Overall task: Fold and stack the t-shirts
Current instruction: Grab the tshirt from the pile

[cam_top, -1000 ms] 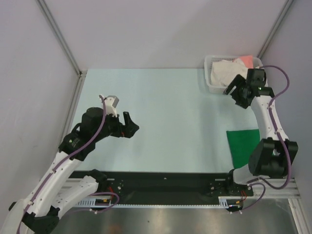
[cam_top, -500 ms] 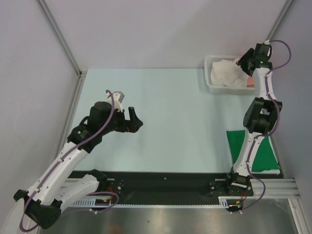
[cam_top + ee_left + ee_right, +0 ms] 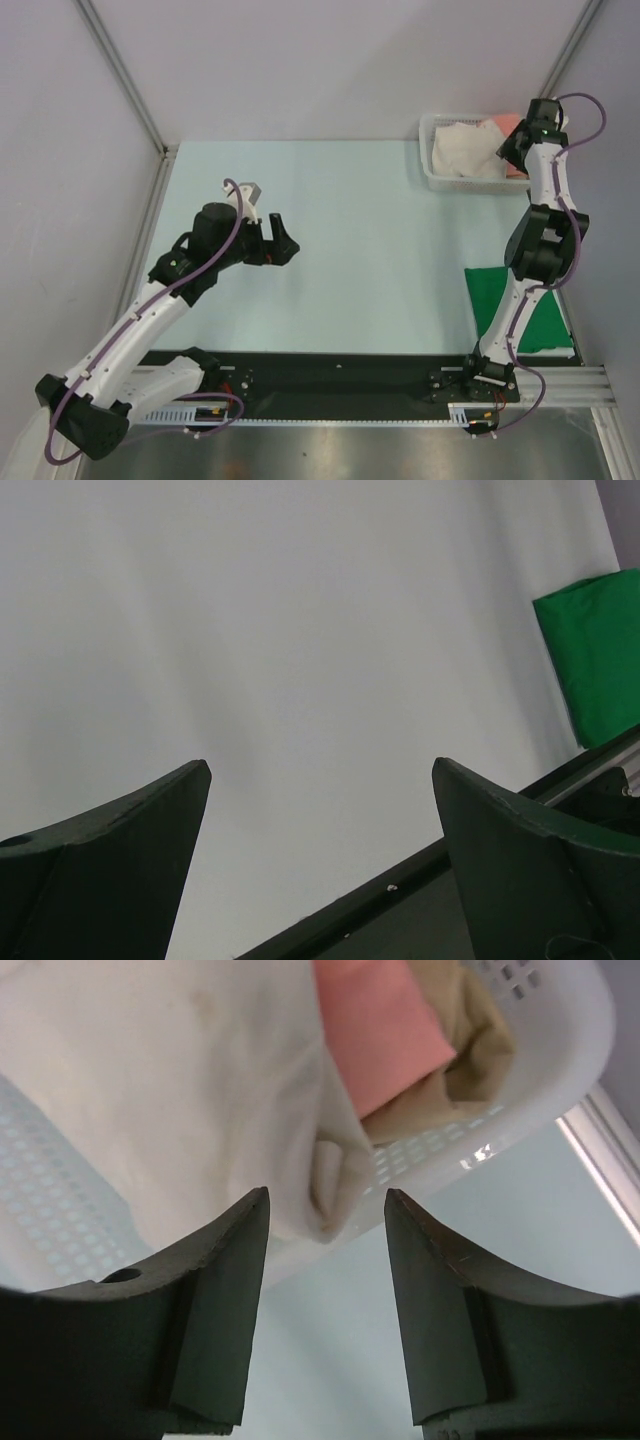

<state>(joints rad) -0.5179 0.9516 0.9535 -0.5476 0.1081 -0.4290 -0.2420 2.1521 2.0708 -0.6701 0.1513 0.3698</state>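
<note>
Right jaws half open and closing, gripping nothing, hanging over the cream-white t-shirt (image 3: pixel 150 1080). A rolled fold of it lies below the gap between my right fingers (image 3: pixel 200 1300); cannot tell whether they touch it. Salmon-pink t-shirt (image 3: pixel 380 1020) sits just beyond the cream one, touching it, with a tan cloth (image 3: pixel 480 1050) at its side. All three are bunched in the white lattice basket (image 3: pixel 560 1050), at the far right corner of the desk (image 3: pixel 370 220).

Dark green t-shirt (image 3: pixel 495 295) is well apart from those. It lies flat and folded on the desk at the near right edge, beside the base of my right arm (image 3: pixel 545 240), which covers part of it from above.

Left jaws open too, empty, left fingers (image 3: pixel 110 860) spread above the desk left of centre. The green shirt shows at the right edge of that wrist view. Left arm (image 3: pixel 170 290) reaches in from the near left corner.
</note>
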